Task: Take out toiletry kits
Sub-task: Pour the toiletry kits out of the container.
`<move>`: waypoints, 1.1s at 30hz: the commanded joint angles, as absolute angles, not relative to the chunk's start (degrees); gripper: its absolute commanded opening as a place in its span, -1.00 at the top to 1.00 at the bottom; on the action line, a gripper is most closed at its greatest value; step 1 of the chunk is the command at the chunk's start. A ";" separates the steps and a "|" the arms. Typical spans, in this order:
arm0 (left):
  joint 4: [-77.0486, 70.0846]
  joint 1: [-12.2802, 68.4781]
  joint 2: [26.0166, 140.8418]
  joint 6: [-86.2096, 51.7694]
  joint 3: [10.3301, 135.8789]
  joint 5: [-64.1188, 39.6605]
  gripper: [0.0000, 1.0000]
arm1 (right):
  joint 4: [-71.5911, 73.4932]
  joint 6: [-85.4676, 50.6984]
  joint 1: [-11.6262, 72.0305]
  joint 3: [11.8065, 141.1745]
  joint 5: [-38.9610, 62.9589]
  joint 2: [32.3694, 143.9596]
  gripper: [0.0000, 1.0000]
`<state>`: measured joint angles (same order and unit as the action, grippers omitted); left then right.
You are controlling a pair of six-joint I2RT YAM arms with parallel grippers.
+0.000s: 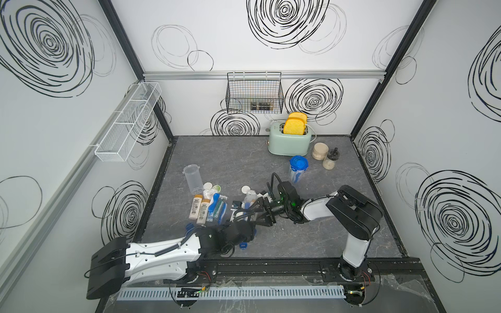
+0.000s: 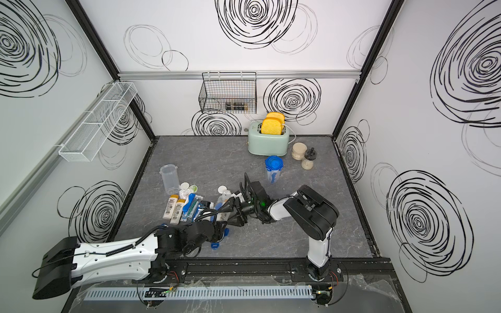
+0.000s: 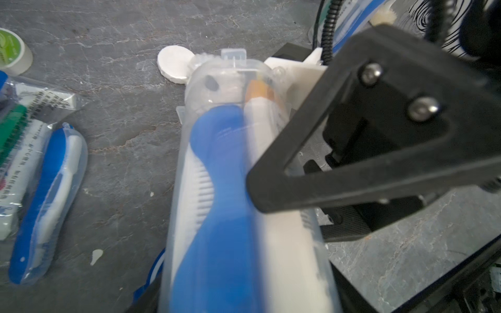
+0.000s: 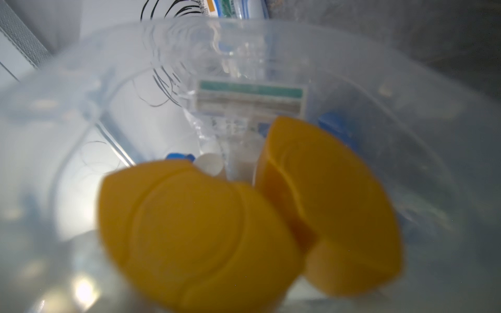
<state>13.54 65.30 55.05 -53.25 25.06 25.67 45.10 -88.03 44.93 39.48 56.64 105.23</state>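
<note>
Going left to right: an empty clear container [image 1: 193, 178] lay on its side on the table [image 1: 238, 157]. Just beside it the first kit [image 1: 217, 208] was already spread out, cream bottles [image 1: 199, 210] and tins [image 1: 208, 186] included.

Next over was the tub that mattered, a second clear container [image 3: 214, 89], lying down with a kit inside. It held a blue toothbrush [image 3: 217, 168], and two orange caps [image 4: 200, 230] sat right at the open mouth. Its long axis ran from the left hand [image 1: 242, 220] at the closed end across to the right hand [image 1: 263, 211] at the mouth. So the right one was clearly nearer the goods and looking straight in.

The right hand's fingers [image 3: 352, 184] stood apart, one lying along the tub's wall. The left hand's fingers were hidden, so I couldn't tell whether it had the base clamped. Pulling the bottles out along that axis, toward the right, looked like the move.

Farther right a lidded container [image 1: 298, 169] stood untouched.
</note>
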 commanded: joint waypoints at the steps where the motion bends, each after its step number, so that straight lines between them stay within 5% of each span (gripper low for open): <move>1: 18.23 63.11 52.92 -53.49 28.63 25.77 0.43 | 37.32 -78.55 43.80 40.21 56.72 103.01 -0.76; 7: 25.61 57.49 51.80 -50.37 32.75 18.50 0.57 | 23.33 -62.87 40.61 41.02 50.71 99.50 -0.91; 18: 40.53 44.87 57.17 -39.54 45.65 5.08 0.62 | 6.47 -40.88 37.12 45.30 41.49 96.20 -0.79; 33: 54.70 32.66 71.83 -27.12 60.30 -5.06 0.69 | 6.73 -29.12 38.86 43.59 24.46 91.47 -0.60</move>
